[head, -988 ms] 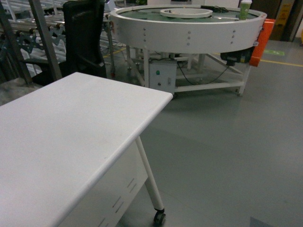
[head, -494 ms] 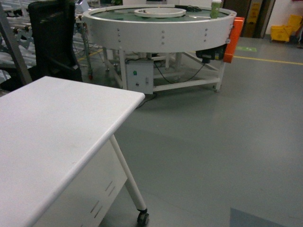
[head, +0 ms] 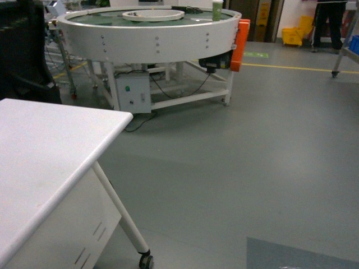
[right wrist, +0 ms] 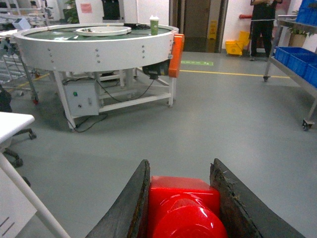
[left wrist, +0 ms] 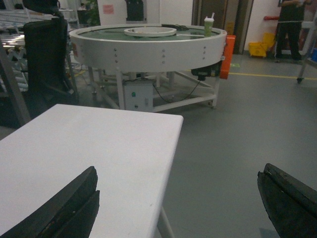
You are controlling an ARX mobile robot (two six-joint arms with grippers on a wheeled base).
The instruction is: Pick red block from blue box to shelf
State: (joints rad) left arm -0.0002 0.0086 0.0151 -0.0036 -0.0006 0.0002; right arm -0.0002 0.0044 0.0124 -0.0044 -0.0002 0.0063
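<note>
In the right wrist view the glossy red block (right wrist: 183, 208) sits clamped between two dark fingers, its round stud facing the camera; my right gripper (right wrist: 181, 161) is shut on it above the grey floor. My left gripper (left wrist: 179, 168) is open and holds nothing, hanging over the right edge of a white table (left wrist: 99, 148). A silver steel rack on caster wheels (right wrist: 292, 82), which fits the shelf, stands at the right edge and carries dark blue crates (right wrist: 297, 57). The blue box is out of view. Neither gripper shows in the head view.
The white table (head: 45, 151) on a castered leg (head: 146, 260) fills the lower left. A big round white conveyor (head: 151, 33) with a green cup (head: 217, 10) stands ahead. A person (head: 331, 22) and a yellow mop bucket (head: 294, 35) are far right. A rail-tiered rack (left wrist: 20, 20) is far left.
The head view has swung to the right: table and round conveyor slid left, and the person, yellow bucket and rack leg came into view.
</note>
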